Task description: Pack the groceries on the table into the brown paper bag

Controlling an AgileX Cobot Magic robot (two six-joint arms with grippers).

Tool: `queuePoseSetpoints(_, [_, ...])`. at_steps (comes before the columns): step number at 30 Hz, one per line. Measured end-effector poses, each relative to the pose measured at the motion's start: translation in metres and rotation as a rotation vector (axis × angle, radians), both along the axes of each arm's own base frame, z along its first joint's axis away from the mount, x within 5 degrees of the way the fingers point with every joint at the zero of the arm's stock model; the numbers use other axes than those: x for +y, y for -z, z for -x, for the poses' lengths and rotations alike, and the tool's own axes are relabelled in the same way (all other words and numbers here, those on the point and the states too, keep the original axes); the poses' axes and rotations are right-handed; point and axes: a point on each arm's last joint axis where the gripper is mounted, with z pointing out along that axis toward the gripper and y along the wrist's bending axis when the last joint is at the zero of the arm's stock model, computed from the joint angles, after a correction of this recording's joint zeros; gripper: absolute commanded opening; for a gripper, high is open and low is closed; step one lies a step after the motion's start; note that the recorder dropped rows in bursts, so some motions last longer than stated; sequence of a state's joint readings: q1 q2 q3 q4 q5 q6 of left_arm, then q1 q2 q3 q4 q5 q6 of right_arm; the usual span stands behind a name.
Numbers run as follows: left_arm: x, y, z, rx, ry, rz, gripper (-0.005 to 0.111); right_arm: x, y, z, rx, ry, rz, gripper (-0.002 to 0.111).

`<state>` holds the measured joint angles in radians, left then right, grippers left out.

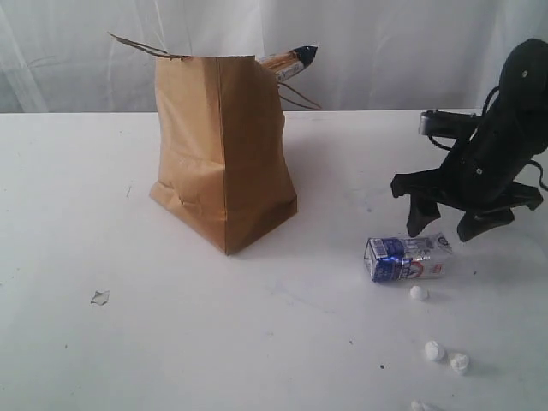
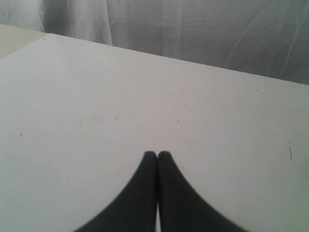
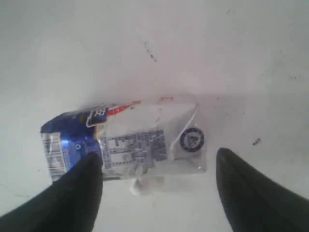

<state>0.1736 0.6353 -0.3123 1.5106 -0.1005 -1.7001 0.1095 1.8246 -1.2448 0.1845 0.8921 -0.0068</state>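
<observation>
What sits where on the large flat white worktop (image 1: 257,342)
The tall creased brown paper carrier bag (image 1: 221,163) stands upright a little left of the middle, with the long spaghetti pack (image 1: 291,62) inside it, one end poking out of the top at the far right. Right of the bag and nearer the front, the small white-blue carton (image 1: 408,258) lies on its side, under the black right tool (image 1: 443,231). The small white lumps (image 1: 418,293) are scattered in front of the carton, the nearest just beside it
</observation>
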Motion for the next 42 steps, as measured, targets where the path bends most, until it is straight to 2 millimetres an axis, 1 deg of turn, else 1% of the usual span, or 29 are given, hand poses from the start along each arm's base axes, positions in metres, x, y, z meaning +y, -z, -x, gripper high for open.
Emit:
queuePoseSetpoints(3, [-0.002, 0.0, -0.001, -0.004, 0.029, 0.0, 0.0, -0.001, -0.013, 0.004, -0.03, -0.008, 0.002, 0.062])
queuePoseSetpoints(4, [-0.004, 0.0, -0.001, -0.005, 0.047, 0.0, 0.0, 0.0, -0.015, 0.004, -0.038, -0.029, 0.001, 0.062])
queuePoseSetpoints(6, [-0.013, -0.002, -0.003, -0.021, 0.148, 0.011, 0.0, 0.005, -0.019, 0.007, -0.074, -0.25, 0.008, 0.062])
queuePoseSetpoints(7, [-0.016, -0.002, -0.003, -0.031, 0.182, 0.032, 0.0, 0.009, -0.02, 0.01, -0.091, -0.425, 0.03, 0.062])
queuePoseSetpoints(8, [-0.016, -0.002, -0.003, -0.038, 0.172, 0.068, 0.0, 0.013, -0.02, 0.011, -0.111, -0.554, 0.047, 0.062])
queuePoseSetpoints(9, [-0.011, -0.002, -0.003, -0.045, 0.094, 0.132, 0.0, 0.021, -0.021, 0.011, -0.159, -0.696, 0.063, 0.062])
queuePoseSetpoints(10, [-0.006, -0.001, -0.002, -0.048, 0.025, 0.169, 0.0, 0.026, -0.021, 0.009, -0.2, -0.755, 0.08, 0.062])
queuePoseSetpoints(11, [0.002, 0.002, 0.001, -0.039, -0.08, 0.177, 0.0, 0.035, -0.02, 0.006, -0.256, -0.845, 0.102, 0.062])
queuePoseSetpoints(12, [0.006, 0.004, 0.003, -0.029, -0.118, 0.162, 0.0, 0.04, -0.017, 0.004, -0.277, -0.895, 0.117, 0.062])
queuePoseSetpoints(15, [0.008, 0.008, 0.004, 0.0, -0.122, 0.095, 0.0, 0.048, -0.003, 0.001, -0.283, -1.012, 0.137, 0.062])
queuePoseSetpoints(19, [0.001, 0.008, 0.004, -0.012, -0.052, 0.109, 0.0, 0.051, 0.014, 0.0, -0.229, -1.08, 0.132, 0.062])
queuePoseSetpoints(25, [-0.008, -0.001, 0.012, -0.097, 0.013, 0.131, 0.0, 0.048, 0.024, 0.001, -0.167, -1.127, 0.147, 0.062])
queuePoseSetpoints(27, [-0.009, -0.006, 0.018, -0.134, 0.019, 0.127, 0.0, 0.048, 0.028, 0.001, -0.15, -1.139, 0.149, 0.06])
queuePoseSetpoints(31, [-0.011, -0.015, 0.03, -0.226, 0.03, 0.119, 0.0, 0.048, 0.032, 0.001, -0.14, -1.145, 0.149, 0.045])
queuePoseSetpoints(32, [-0.012, -0.018, 0.033, -0.245, 0.038, 0.11, 0.0, 0.048, 0.032, 0.001, -0.14, -1.145, 0.149, 0.039])
queuePoseSetpoints(34, [-0.015, -0.022, 0.04, -0.285, 0.068, 0.071, 0.0, 0.048, 0.032, 0.001, -0.14, -1.147, 0.149, 0.031])
queuePoseSetpoints(35, [-0.016, -0.024, 0.042, -0.298, 0.082, 0.049, 0.0, 0.048, 0.032, 0.001, -0.14, -1.147, 0.149, 0.025])
queuePoseSetpoints(38, [-0.018, -0.026, 0.045, -0.311, 0.108, 0.005, 0.0, 0.047, 0.032, 0.001, -0.136, -1.127, 0.147, 0.013])
queuePoseSetpoints(42, [-0.018, -0.026, 0.045, -0.31, 0.117, -0.016, 0.0, 0.047, 0.022, 0.002, -0.153, -1.082, 0.154, 0.0])
